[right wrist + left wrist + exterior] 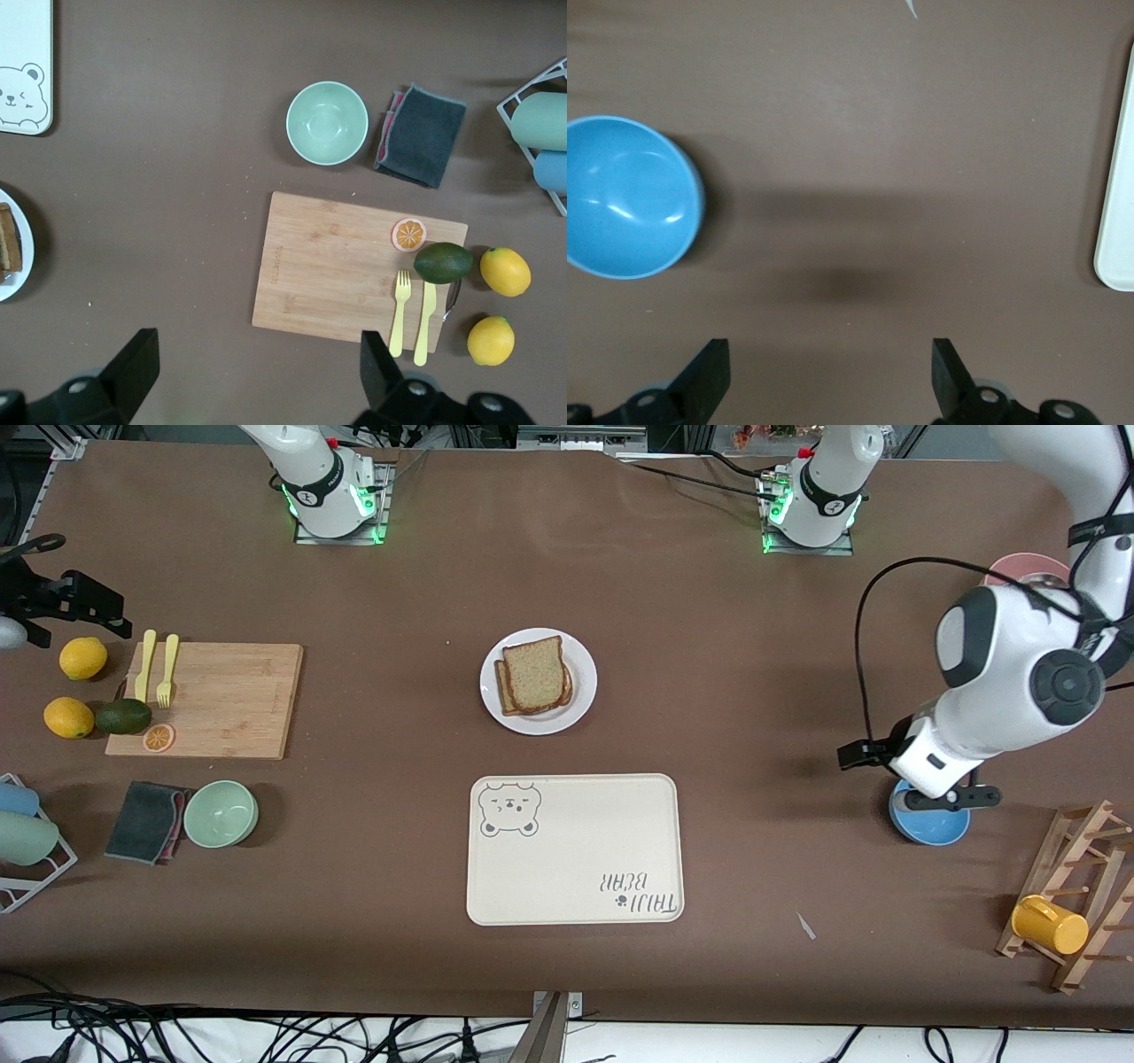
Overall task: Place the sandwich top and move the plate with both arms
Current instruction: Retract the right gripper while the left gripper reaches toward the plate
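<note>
The sandwich top point(534, 674) lies on the plate point(578, 697) in the middle of the counter point(753, 682), with the tray point(576, 850) at six o'clock from the plate, nearer the front camera.

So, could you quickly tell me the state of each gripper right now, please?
Left gripper: open, empty, over bare table beside the blue bowl.
Right gripper: open, empty, over the cutting board.

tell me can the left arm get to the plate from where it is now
Probably yes. The left gripper, open, hangs by the blue bowl at its end of the table, with only bare tabletop between it and the plate.
</note>
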